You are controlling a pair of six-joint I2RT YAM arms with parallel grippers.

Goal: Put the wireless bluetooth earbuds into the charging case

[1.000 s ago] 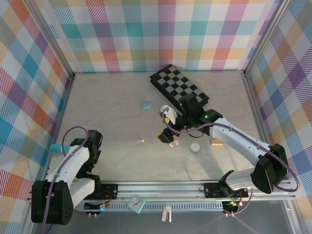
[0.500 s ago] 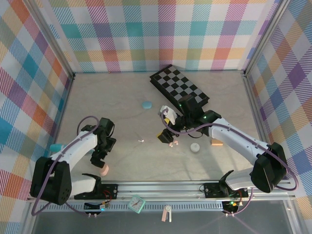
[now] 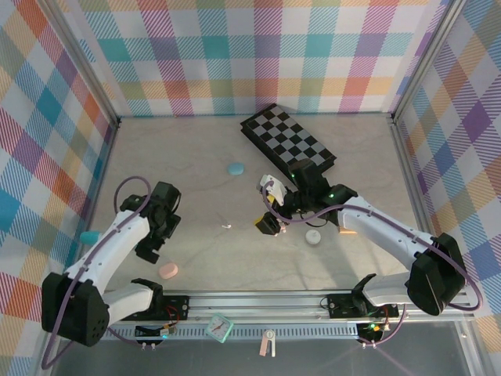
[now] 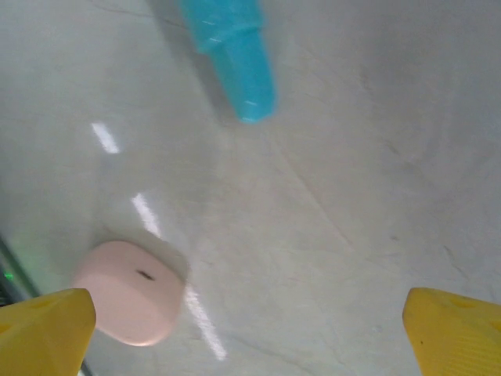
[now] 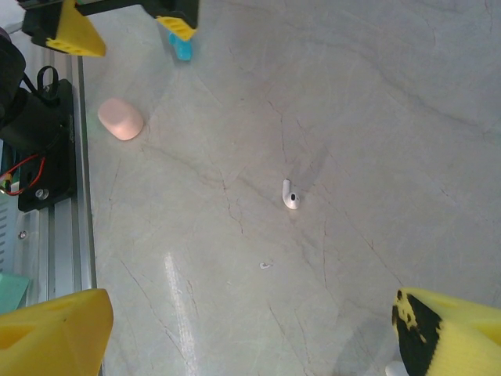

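A white earbud (image 3: 227,227) lies alone on the pale table, also in the right wrist view (image 5: 290,195). A pink oval charging case (image 3: 167,271) rests shut near the front rail; it sits by the left finger in the left wrist view (image 4: 129,291). My left gripper (image 3: 159,222) hovers open just behind it, nothing between its yellow fingertips (image 4: 43,329). My right gripper (image 3: 268,207) is open and empty at mid-table, right of the earbud, its fingertips (image 5: 51,333) spread wide. A blue case (image 3: 235,168) and a white case (image 3: 313,236) lie shut farther off.
A teal cylinder (image 3: 88,236) lies by the left wall and shows in the left wrist view (image 4: 231,55). A checkered board (image 3: 288,141) sits at the back. A small orange cylinder (image 3: 347,229) lies right of the white case. The metal rail (image 3: 258,301) runs along the front.
My left arm swung out from the left wall over the front of the table, then drew back from the pink case, which now lies uncovered. My right gripper stayed almost still.
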